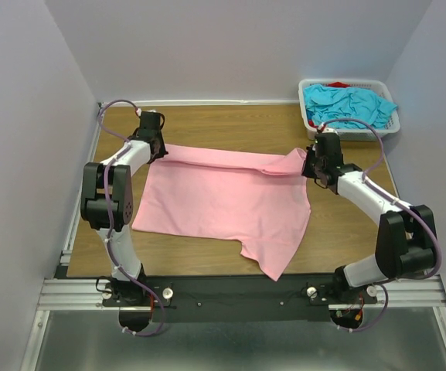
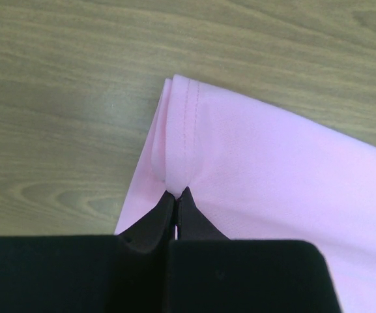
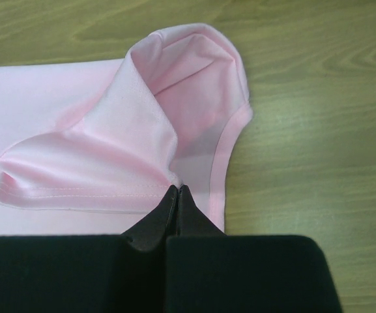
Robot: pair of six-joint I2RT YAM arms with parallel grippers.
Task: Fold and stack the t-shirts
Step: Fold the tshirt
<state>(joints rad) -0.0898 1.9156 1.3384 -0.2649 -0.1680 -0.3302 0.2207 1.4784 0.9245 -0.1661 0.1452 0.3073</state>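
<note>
A light pink t-shirt [image 1: 223, 201] lies spread over the middle of the wooden table, one sleeve reaching toward the near edge. My left gripper [image 1: 158, 151] pinches its far left corner, and in the left wrist view the left gripper [image 2: 176, 193] is shut on a bunched, stitched hem of the pink t-shirt [image 2: 266, 176]. My right gripper [image 1: 312, 165] holds the far right corner; up close the right gripper [image 3: 178, 189] is shut on a raised fold of pink t-shirt [image 3: 135, 130]. A turquoise t-shirt [image 1: 346, 104] and a bit of red cloth [image 1: 337, 84] lie in the basket.
A white slotted plastic basket [image 1: 393, 127] stands at the far right corner of the table [image 1: 230, 124]. Grey walls close in on the left, back and right. A metal rail [image 1: 238, 292] carrying both arm bases runs along the near edge.
</note>
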